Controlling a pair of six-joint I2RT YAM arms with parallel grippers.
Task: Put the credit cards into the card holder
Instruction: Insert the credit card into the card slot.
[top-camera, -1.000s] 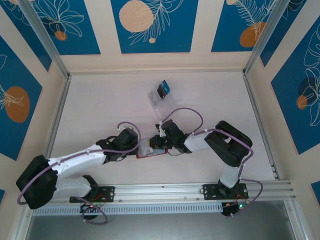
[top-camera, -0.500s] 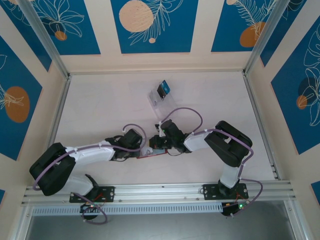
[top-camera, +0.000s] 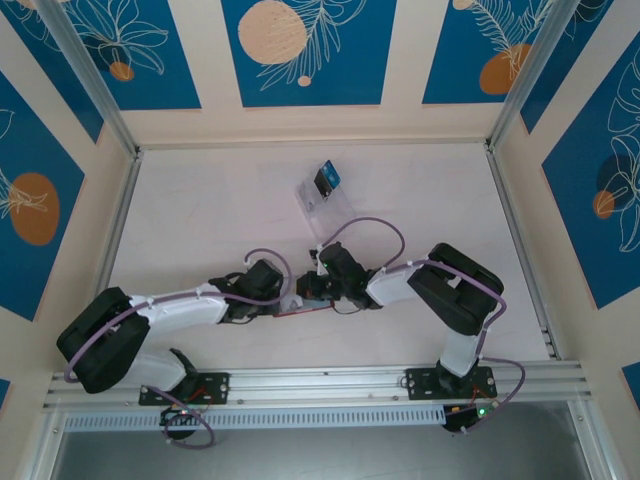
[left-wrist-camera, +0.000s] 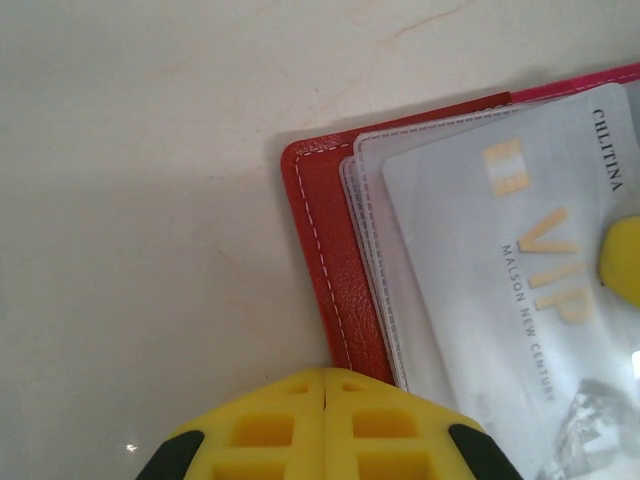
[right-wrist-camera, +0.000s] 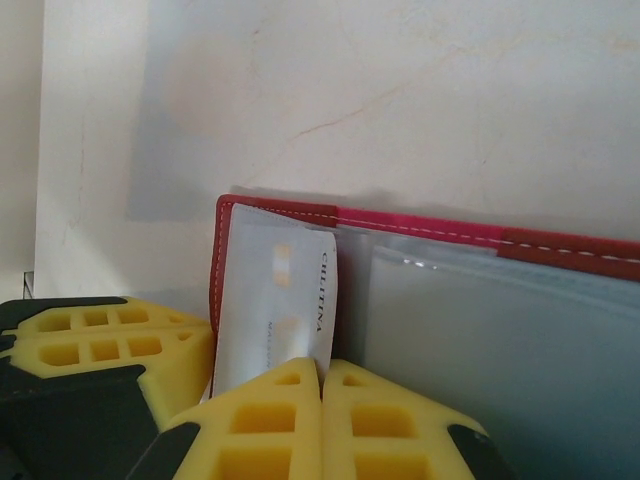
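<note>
- Left gripper (left-wrist-camera: 325, 400), pressed together, rests at the near edge of the open red card holder (left-wrist-camera: 325, 260).
- Right gripper (right-wrist-camera: 322, 395), likewise pressed together, meets the silver card (right-wrist-camera: 275, 310) just ahead.
- Likely light, stiff and slippery; pinch its free short edge.

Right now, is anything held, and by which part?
Cannot be told. Both are shut: the right gripper touches the grey card at its end, the left gripper the red card holder at its edge; pinching or pressing is unclear.

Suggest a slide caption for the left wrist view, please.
Shut left gripper at the open red card holder, silver VIP card inside.
</note>
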